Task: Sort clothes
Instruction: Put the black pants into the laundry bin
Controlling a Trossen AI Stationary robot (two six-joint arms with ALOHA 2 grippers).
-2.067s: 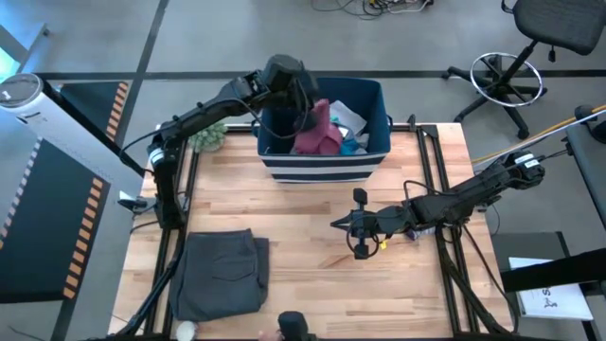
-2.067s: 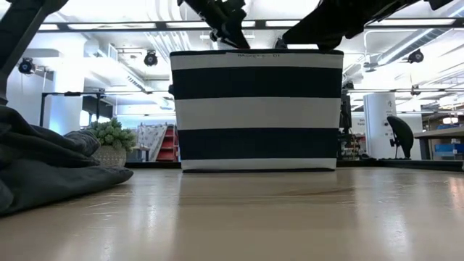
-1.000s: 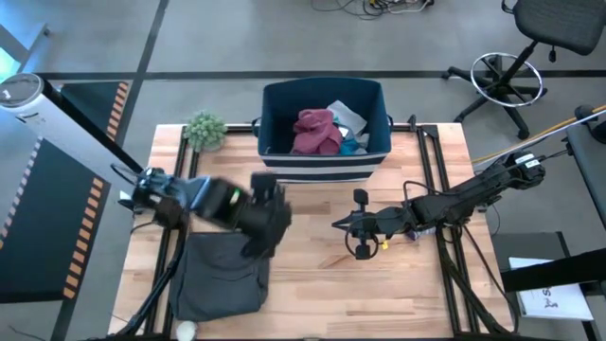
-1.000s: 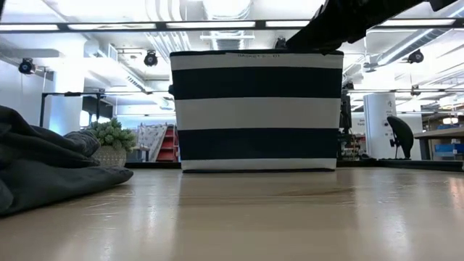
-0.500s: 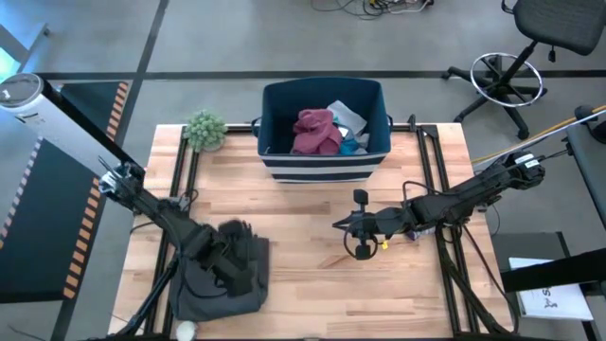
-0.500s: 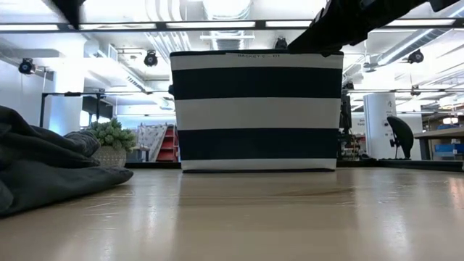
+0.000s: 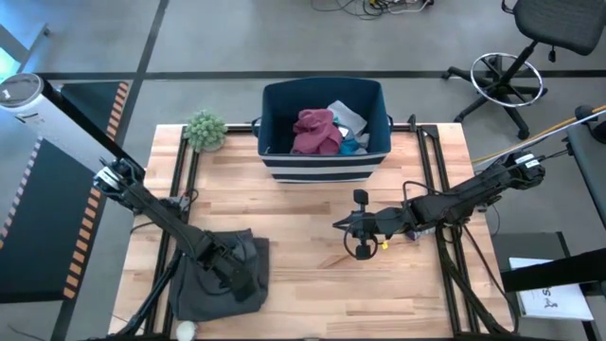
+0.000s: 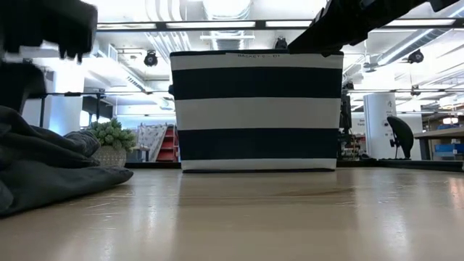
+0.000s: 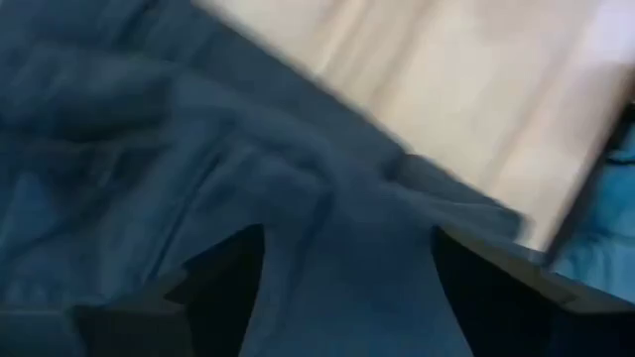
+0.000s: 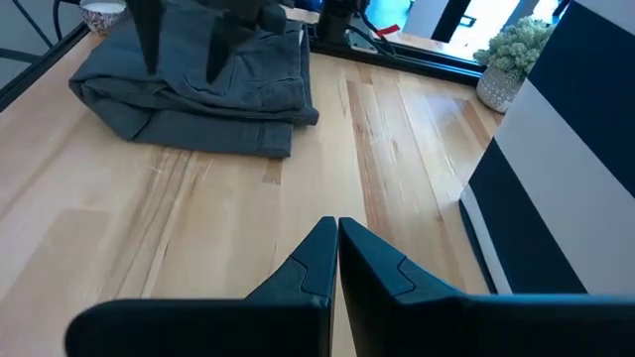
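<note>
A folded dark grey garment [image 7: 204,294] lies flat at the table's near left; it also shows in the low view [image 8: 43,167] and the right wrist view [image 10: 198,99]. My left gripper [image 7: 239,273] stands over its right half, open, fingers pointing down [image 10: 181,69], with grey cloth [image 9: 198,129] filling its own view between the spread fingers [image 9: 347,233]. A maroon garment [image 7: 315,131], a white one [image 7: 346,116] and a teal one [image 7: 352,145] lie in the navy striped bin [image 7: 325,170]. My right gripper [image 7: 336,224] rests shut at mid-table [image 10: 337,226]. My left gripper's open fingers [image 10: 211,50] come down from above at the grey garment's top layer near its right edge [image 10: 258,94]. I cannot tell whether the fingertips touch the cloth. The garment lies flat on the table.
The striped bin [image 8: 256,109] stands at the table's far middle, a small potted plant [image 7: 205,130] to its left. A small white object [image 7: 187,330] sits at the near edge beside the garment. Bare wood [image 7: 312,284] lies between the garment and my right arm.
My left gripper has swung from over the bin toward the near edge and come down over the grey garment, fingers pointing down. The garment has not moved; the maroon one in the bin has settled lower.
</note>
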